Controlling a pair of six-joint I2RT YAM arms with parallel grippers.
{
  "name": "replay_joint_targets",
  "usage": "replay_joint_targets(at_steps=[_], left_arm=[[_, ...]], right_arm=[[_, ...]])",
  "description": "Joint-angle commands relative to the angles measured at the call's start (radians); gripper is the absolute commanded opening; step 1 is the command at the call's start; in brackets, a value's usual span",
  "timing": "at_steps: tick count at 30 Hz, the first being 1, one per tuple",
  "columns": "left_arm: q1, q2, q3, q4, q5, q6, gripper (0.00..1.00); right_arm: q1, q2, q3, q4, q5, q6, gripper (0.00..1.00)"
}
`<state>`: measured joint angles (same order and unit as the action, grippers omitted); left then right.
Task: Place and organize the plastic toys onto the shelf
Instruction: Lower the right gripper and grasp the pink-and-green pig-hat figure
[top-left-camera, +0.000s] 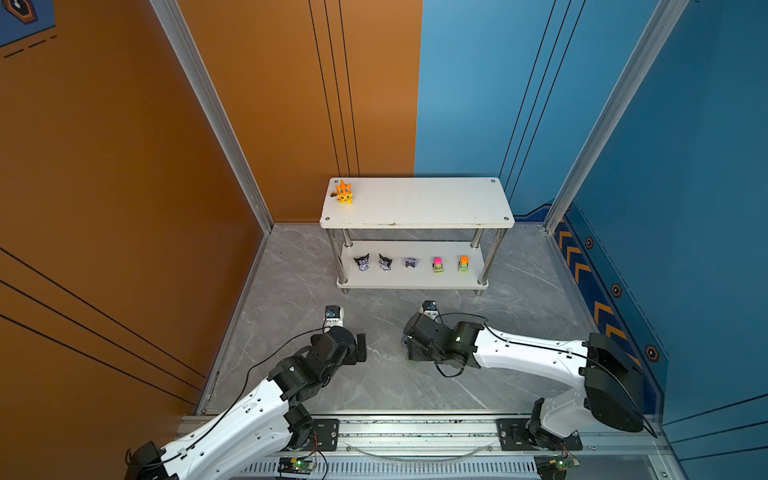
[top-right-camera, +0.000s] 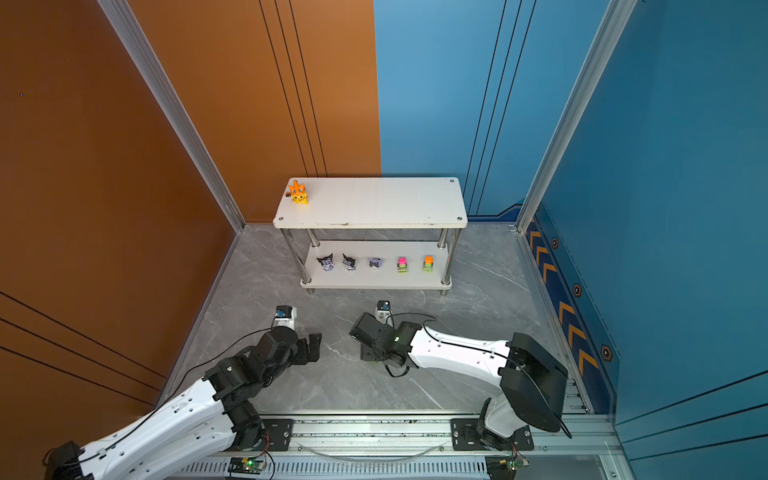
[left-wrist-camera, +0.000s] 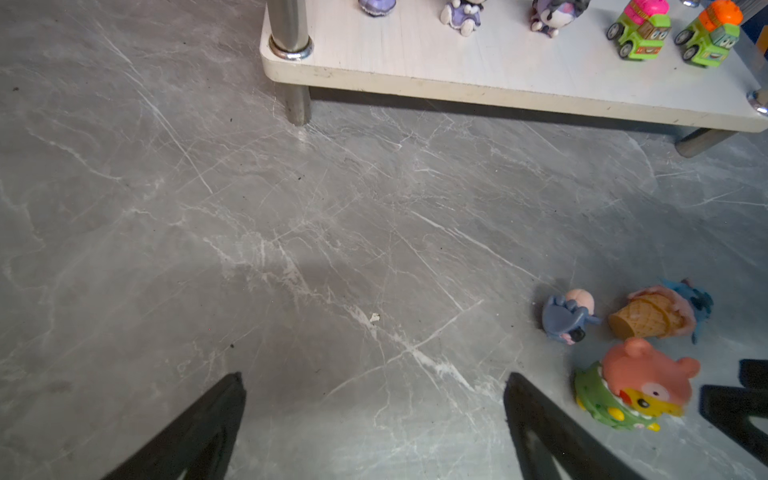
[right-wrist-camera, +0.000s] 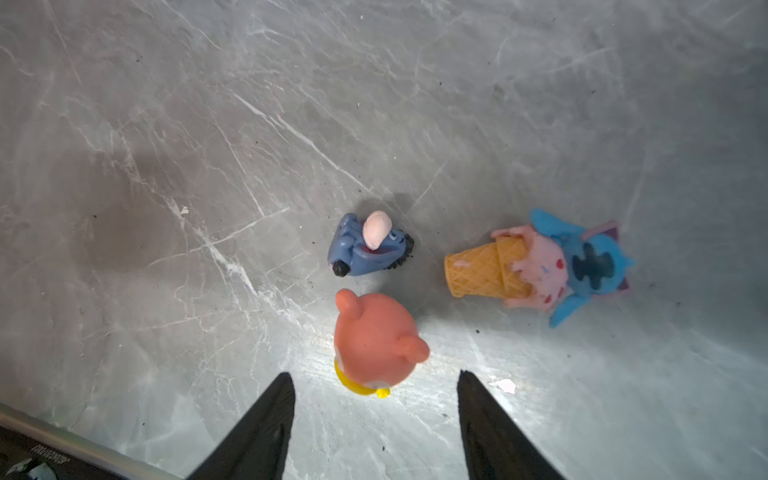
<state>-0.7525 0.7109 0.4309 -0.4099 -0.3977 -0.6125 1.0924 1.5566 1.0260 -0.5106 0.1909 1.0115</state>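
R tool jaws apart, pink bear just past tips, centred, on counter. L tool spread wide, bear beside one finger.

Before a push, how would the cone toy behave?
The cone toy lies on its side, so its round taper would probably roll in a curve. Its jutting blue ears may stop that. It looks like stiff, light plastic.

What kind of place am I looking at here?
Probably a robot lab test cell, not a home: two arms bolted to an aluminium rail, orange and blue panel walls in metal framing, and a small shelf of toys as props.
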Motion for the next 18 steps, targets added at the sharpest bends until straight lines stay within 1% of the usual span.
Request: replay_joint_targets(at_steps=[1, 9, 18], left_arm=[[0.012, -0.006, -0.031, 0.031, 0.033, 0.025, 0.98], [0.040, 0.002, -0.049, 0.085, 0.068, 0.057, 0.98], [0.089, 0.054, -0.044, 0.137, 0.126, 0.097, 0.98]], right_arm=[[0.021, 0.066, 0.063, -0.070, 0.016, 0.055, 0.65], [0.010, 0.129, 0.080, -0.074, 0.052, 0.083, 0.64], [0.001, 0.167, 0.099, -0.075, 0.072, 0.087, 0.61]])
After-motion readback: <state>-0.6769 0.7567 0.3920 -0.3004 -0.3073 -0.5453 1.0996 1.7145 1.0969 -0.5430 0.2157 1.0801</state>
